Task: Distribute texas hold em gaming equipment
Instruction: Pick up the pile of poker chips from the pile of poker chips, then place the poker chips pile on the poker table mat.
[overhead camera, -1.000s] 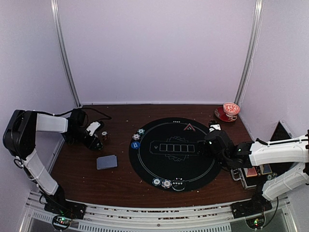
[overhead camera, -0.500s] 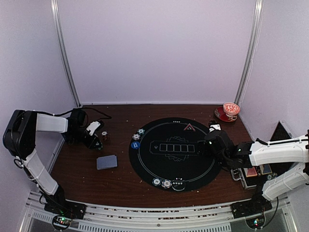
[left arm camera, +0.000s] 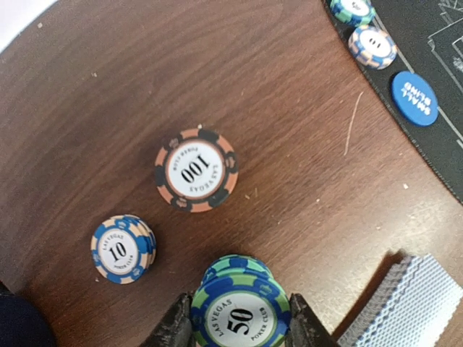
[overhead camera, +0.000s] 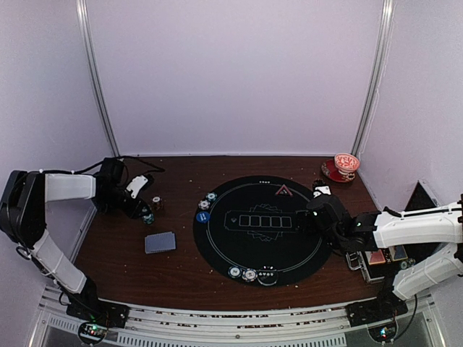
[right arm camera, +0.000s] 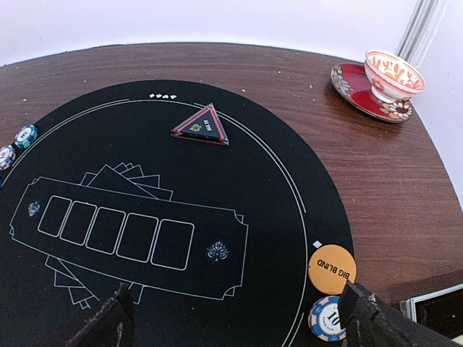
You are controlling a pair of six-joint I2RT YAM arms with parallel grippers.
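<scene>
The brown worktop (overhead camera: 181, 278) carries a round black mat (overhead camera: 221, 249) right of centre. The grey-blue card deck (overhead camera: 160, 242) lies on bare wood off the mat's left edge, its long axis running left to right, slightly tilted. The red triangle marker (right arm camera: 200, 126) sits at the mat's far rim, apex toward the worktop's far edge. Only the right wrist view shows the orange disc (right arm camera: 332, 269) and a striped chip (right arm camera: 327, 318) at the mat's right rim. The right claw (right arm camera: 239, 325) hangs over the mat, jaws wide apart and empty. Only the left wrist view shows the left claw (left arm camera: 240, 329) clamped on a teal 50 chip stack (left arm camera: 240, 311) near the worktop's left edge, with a 100 chip (left arm camera: 196, 170) and a blue 10 stack (left arm camera: 123, 248) lying apart from it.
</scene>
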